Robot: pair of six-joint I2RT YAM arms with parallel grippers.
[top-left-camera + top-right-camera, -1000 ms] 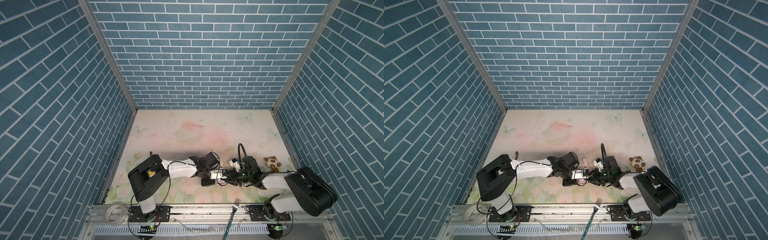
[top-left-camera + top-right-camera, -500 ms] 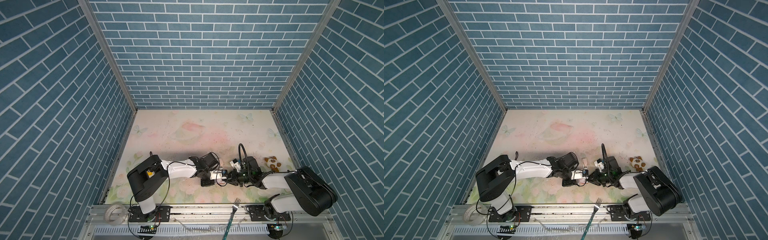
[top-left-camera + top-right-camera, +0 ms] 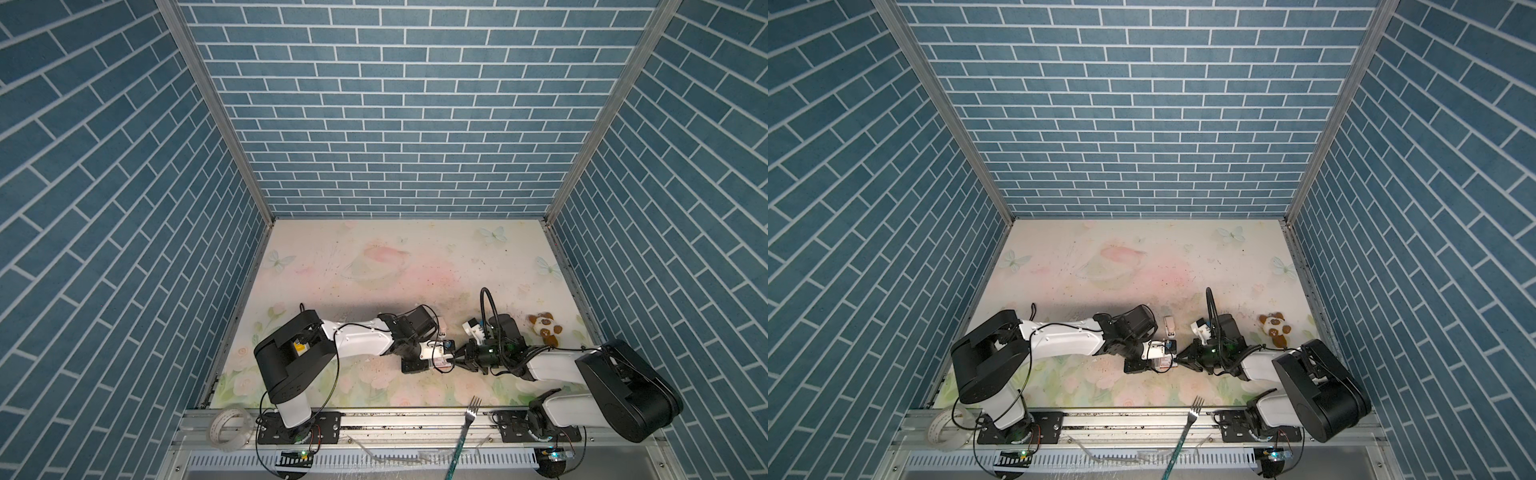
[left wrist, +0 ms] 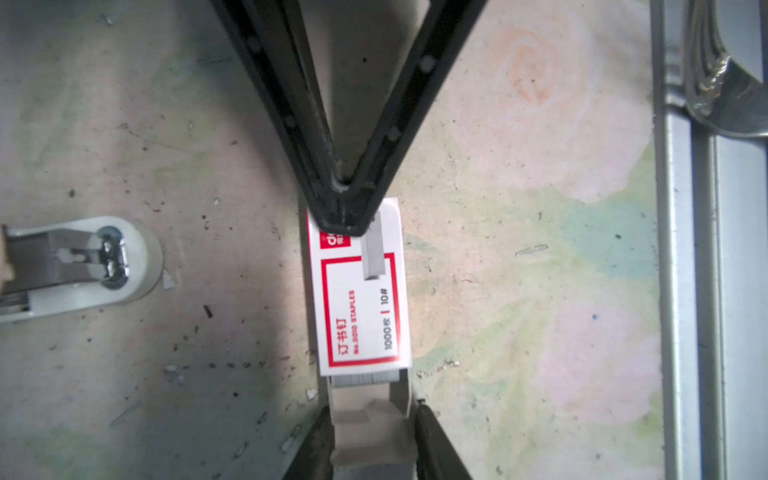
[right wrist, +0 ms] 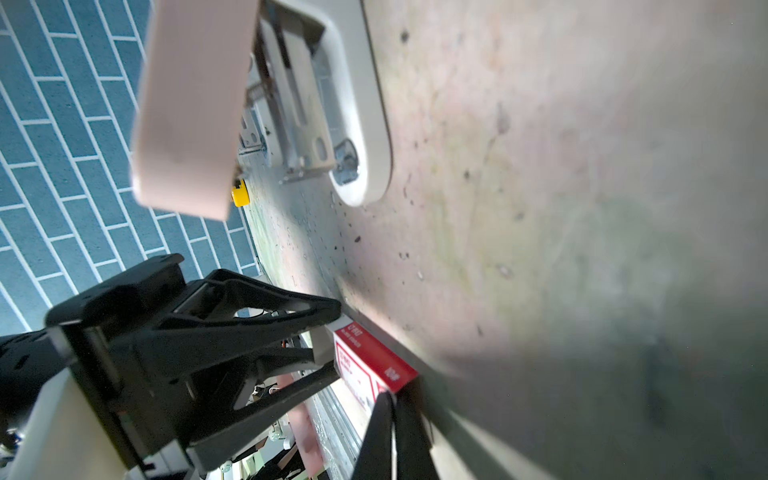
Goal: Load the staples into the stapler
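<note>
Flat on the floral mat (image 4: 540,124) the white-and-red box (image 4: 359,291) is seen, with its pale tray (image 4: 374,432) drawn partway out of it, so the staples (image 4: 365,377) are bared as a grey band at the box's mouth. The tray is pinched from both sides by the left gripper (image 4: 374,409). At the opposite end the right gripper (image 4: 340,220) is pressed together over the box's edge, but whether cardboard is caught there cannot be told. The red logo is half covered by those tips. On the label "STAPLES", "10#" and "1000" can be read, with 订书钉 in red. The stapler (image 4: 75,266) is found near, apart from the box, its pink top (image 5: 187,104) swung up and the metal channel shown. A loose staple (image 4: 532,249) is spotted on the mat. A plush toy (image 3: 544,328), a fork (image 3: 468,419) and a tape roll (image 3: 227,428) are seen at the edges.
</note>
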